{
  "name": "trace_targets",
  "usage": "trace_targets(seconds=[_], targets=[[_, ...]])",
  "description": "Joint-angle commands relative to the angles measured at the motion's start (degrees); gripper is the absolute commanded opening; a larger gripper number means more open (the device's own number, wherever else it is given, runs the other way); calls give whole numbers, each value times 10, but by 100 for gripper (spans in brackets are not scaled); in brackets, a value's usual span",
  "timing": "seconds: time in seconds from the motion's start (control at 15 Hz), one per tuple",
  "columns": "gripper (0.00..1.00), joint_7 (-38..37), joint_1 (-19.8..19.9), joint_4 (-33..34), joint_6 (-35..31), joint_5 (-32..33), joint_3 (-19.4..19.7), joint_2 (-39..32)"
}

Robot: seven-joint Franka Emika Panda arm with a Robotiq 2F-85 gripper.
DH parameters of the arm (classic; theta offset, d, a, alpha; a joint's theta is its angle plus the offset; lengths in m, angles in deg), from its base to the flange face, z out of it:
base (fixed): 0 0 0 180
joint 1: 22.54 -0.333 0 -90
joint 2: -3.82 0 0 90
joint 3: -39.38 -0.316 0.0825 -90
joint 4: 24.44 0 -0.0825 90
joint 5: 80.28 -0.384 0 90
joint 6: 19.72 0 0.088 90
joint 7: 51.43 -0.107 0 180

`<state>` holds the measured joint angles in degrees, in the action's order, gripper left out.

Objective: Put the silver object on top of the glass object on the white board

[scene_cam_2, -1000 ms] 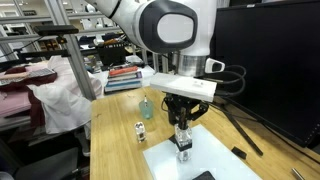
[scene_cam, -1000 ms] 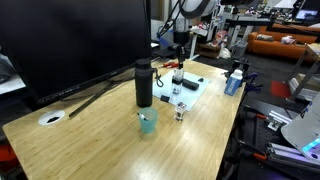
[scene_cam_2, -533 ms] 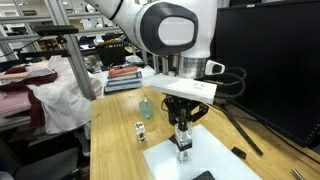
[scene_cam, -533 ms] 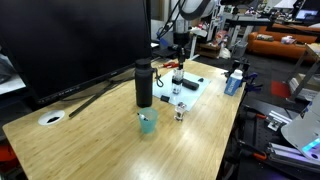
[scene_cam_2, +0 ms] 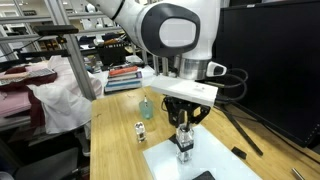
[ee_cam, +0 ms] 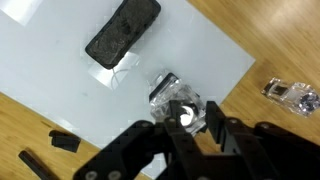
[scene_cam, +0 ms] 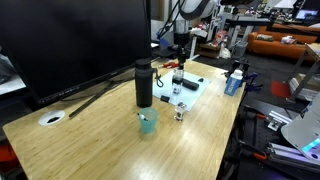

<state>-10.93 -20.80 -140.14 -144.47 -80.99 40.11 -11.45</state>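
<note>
The white board lies on the wooden table and shows in both exterior views. A clear glass cube stands on it near its edge. A small shiny silver object rests on top of the cube. My gripper hangs straight above it. Its fingers straddle the silver object with a small gap on each side, so it is open.
A black flat block lies on the board. A second glass piece sits on the wood beside the board. A black bottle, a teal cup, a white disc and a large monitor stand nearby.
The fingers have spread slightly apart around the silver object on the cube. The arm has barely moved.
</note>
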Motion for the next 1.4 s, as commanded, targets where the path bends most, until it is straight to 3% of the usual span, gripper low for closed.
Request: trace_targets(seconds=[0.0,0.33,0.8,1.33], targets=[[66,25,17,4,17,-19,-16,0],[98,37,16,-2,22,-25,-19,12],[100,37,10,-11,41,-24,-21,53],[100,20,6,0,27,-10,-19,30]])
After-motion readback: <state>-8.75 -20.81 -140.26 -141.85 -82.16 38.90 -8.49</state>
